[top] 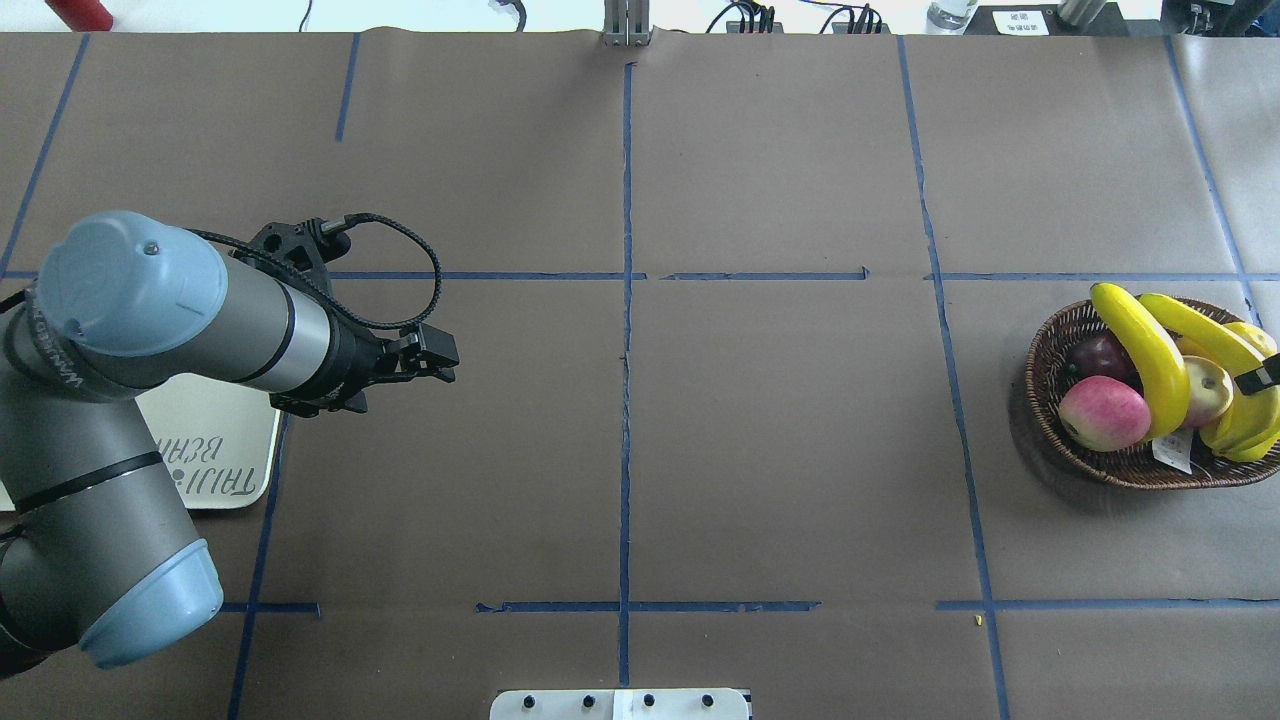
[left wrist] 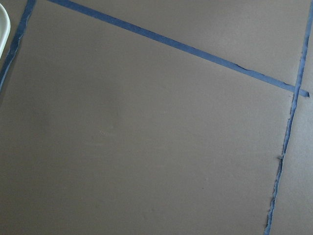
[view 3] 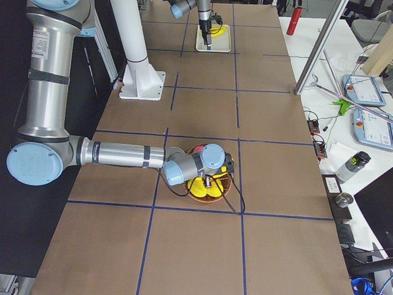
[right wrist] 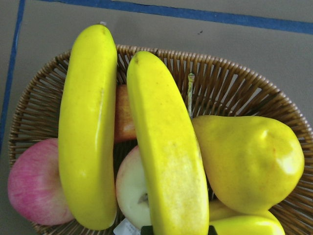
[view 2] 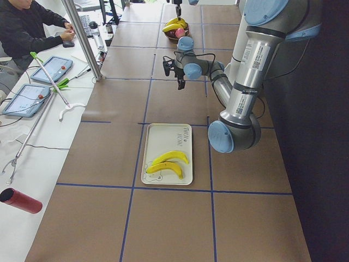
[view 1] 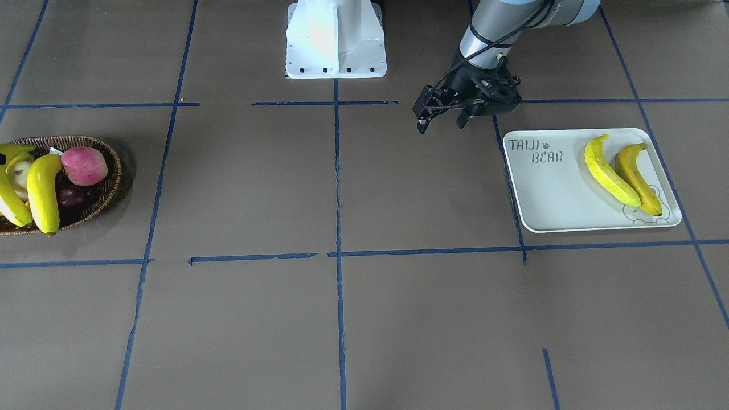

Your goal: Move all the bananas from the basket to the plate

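Wicker-brown, the shallow woven basket at the table's right end holds two long curved yellow bananas, lying lengthwise directly under the right gripper (whether it is clamped cannot be told), while the spread, empty left gripper hangs beside the pale rectangular plate.

Overhead view: plate mostly covered by the left arm. Only its lettered corner shows at lower left; whatever lies on the rest is unseen.

Basket clipped by the right edge of frame. Dark fruit half under a banana, kind unclear.

Right end effector: one black sliver at that right edge, jaw spacing unreadable.

Front-facing view: basket clipped by the left edge, and the outermost of the bananas is cut off with it.

Right-side view: right end effector and wrist cover most of the basket.

Left wrist view: plate is only a pale sliver at upper left.

Right wrist view: basket's lower rim and one long banana's end run out of frame at the bottom.
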Controlling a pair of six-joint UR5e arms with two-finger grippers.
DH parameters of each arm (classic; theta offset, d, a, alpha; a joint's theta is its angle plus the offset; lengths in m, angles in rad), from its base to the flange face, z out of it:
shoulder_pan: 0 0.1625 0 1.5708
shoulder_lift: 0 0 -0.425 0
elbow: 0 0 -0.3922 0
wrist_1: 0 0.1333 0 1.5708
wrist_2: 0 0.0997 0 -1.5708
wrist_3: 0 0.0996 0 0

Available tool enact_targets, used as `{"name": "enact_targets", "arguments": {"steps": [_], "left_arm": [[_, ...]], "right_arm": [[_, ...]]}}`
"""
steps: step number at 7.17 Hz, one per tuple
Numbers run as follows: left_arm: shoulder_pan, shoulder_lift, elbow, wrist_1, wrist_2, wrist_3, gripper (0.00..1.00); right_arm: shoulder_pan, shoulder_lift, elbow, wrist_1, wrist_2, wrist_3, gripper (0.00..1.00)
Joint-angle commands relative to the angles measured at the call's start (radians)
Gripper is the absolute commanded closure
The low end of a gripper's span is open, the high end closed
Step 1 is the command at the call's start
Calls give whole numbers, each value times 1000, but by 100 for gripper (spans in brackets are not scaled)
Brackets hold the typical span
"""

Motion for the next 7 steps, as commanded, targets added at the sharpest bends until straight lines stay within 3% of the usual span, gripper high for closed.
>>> {"name": "enact_targets", "arguments": {"steps": [1, 3, 6, 7], "left_arm": [[0, 1, 6, 0, 2, 0, 0], [0, 1, 8, -1, 0, 2, 0], [0, -56, -5, -23, -6, -75, 0], [0, -76, -3, -99, -6, -159, 0]], "right_arm": [[82, -21, 124, 10, 22, -2, 100], [111, -45, 293, -7, 5, 34, 100], [-93, 179, 384, -2, -65, 660, 99], [-240, 260, 421, 4, -185, 847, 99]]}}
